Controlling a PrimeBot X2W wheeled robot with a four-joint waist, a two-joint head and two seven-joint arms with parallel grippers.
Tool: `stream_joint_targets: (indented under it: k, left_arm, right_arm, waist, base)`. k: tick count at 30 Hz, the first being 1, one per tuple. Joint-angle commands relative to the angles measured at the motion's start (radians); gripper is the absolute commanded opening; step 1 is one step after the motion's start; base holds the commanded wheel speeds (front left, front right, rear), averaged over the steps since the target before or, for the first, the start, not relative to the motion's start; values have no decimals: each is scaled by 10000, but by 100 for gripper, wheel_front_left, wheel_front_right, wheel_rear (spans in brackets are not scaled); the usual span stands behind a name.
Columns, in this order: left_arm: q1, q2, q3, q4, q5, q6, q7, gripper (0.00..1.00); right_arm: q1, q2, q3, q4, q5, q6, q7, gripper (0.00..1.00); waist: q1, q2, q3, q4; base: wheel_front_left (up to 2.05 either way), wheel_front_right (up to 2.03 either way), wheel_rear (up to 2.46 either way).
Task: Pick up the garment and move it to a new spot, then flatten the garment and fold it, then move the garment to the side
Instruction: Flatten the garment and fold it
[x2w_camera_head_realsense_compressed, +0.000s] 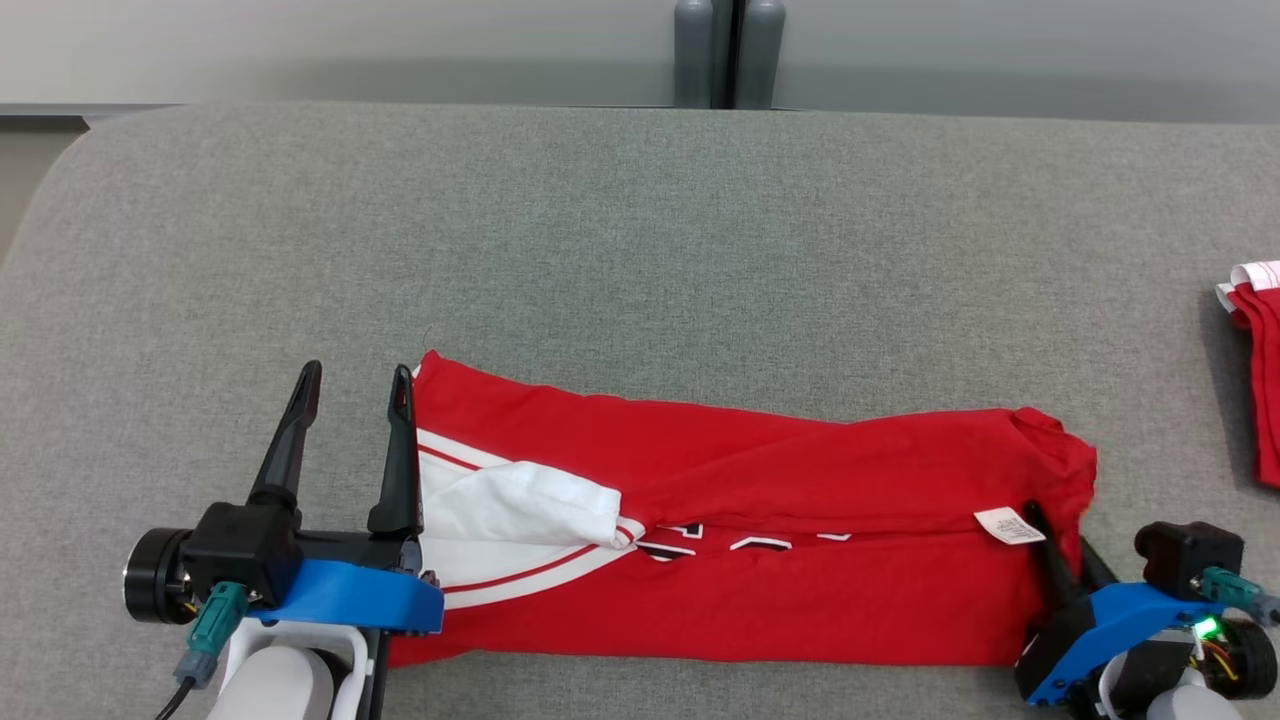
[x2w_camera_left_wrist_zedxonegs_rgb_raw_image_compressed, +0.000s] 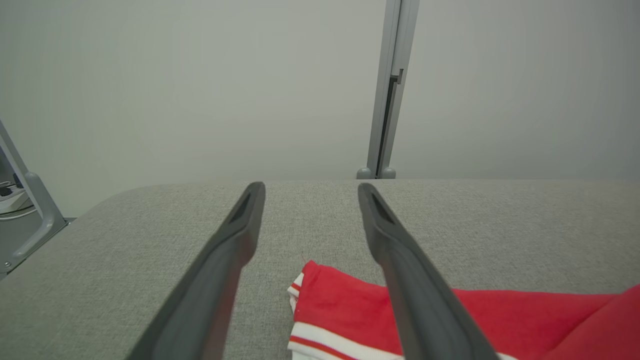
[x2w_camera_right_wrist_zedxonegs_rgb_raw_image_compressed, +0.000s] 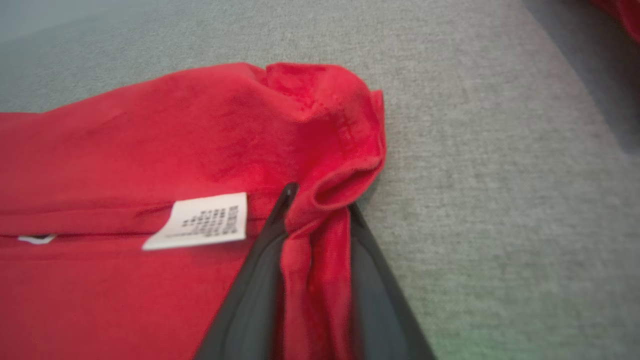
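Two grippers low, left gripper (x2w_camera_head_realsense_compressed: 357, 372) spread beside garment (x2w_camera_head_realsense_compressed: 800, 440), right gripper (x2w_camera_right_wrist_zedxonegs_rgb_raw_image_compressed: 321, 197) pinching its edge

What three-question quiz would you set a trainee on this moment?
1. True or false: the left tool is clamped on the red fabric garment with white trim.
2. The right tool grips the garment at its: A) left end, B) right end, C) middle.
3. Fill in: the white care label lies nearest the ____ tool.
Key: 1 false, it is open beside the garment; 2 B; 3 right.
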Motion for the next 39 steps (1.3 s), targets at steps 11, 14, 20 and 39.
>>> stream_joint_targets:
  k: [11,14,20,39]
  left_arm:
    - [180,116,58,-7,53,132,-74,100]
    - [242,162,58,-9,15,150,-35,100]
    - [380,225,49,-37,-32,211,29,100]
    - [-131,-6,-468,130,47,110,201,100]
  right_arm:
    - [419,-600,-953,-697,278,9,-588,0]
    - [502,-890,-1612,-901,285,9,-435,0]
    - [323,-646,-1535,-2135,29,15,368,0]
    - [-1791,817,4934,-2072,2248,15,686,0]
  waist:
    - [0,-1,-461,-329]
    - [0,-1,-609,-392]
    - [0,-1,-882,-524]
    - [0,-1,-786,461]
  base:
    - [0,0,0]
    - [0,0,0]
    - [0,0,0]
    - [0,0,0]
